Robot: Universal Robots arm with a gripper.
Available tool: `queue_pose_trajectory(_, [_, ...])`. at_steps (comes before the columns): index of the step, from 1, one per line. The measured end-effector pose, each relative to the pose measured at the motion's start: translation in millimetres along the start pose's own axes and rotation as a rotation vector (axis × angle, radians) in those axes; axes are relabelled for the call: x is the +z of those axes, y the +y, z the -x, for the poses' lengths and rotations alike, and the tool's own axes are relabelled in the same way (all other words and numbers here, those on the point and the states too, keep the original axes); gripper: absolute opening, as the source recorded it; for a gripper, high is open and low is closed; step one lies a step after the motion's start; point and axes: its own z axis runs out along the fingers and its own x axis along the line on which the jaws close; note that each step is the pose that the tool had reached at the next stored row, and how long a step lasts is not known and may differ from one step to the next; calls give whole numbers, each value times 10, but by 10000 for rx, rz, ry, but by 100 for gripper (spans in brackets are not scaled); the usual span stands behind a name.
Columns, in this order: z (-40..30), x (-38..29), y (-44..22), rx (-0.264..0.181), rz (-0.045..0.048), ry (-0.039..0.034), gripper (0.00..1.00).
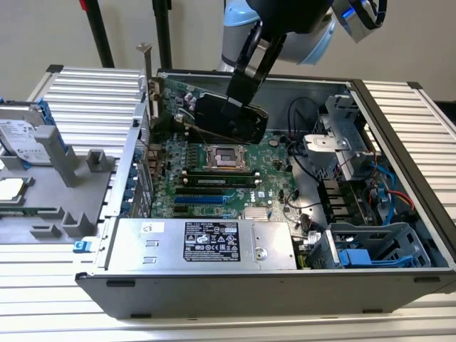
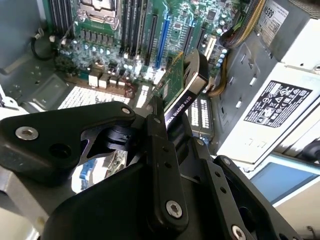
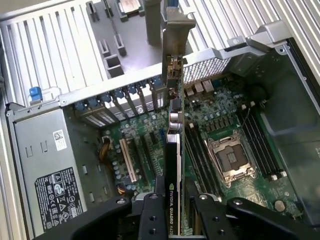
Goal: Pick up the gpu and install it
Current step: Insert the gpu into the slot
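Above the motherboard point(image 1: 214, 178), gpu point(image 1: 221, 114) hangs edge-down, bracket point(image 1: 147, 68) rearward.

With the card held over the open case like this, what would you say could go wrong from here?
1. The pincer grips the gpu by its thin top edge; it might tilt or slip.
2. Its silver bracket stands above the case's rear wall and could catch there.
3. The card hangs tilted over the motherboard, close to the CPU socket; a misaligned descent could strike it.
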Motion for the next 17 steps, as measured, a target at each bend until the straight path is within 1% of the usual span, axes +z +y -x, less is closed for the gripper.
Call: queue_pose_trajectory(17, [18,-14,-50,-1461,-2,408,0])
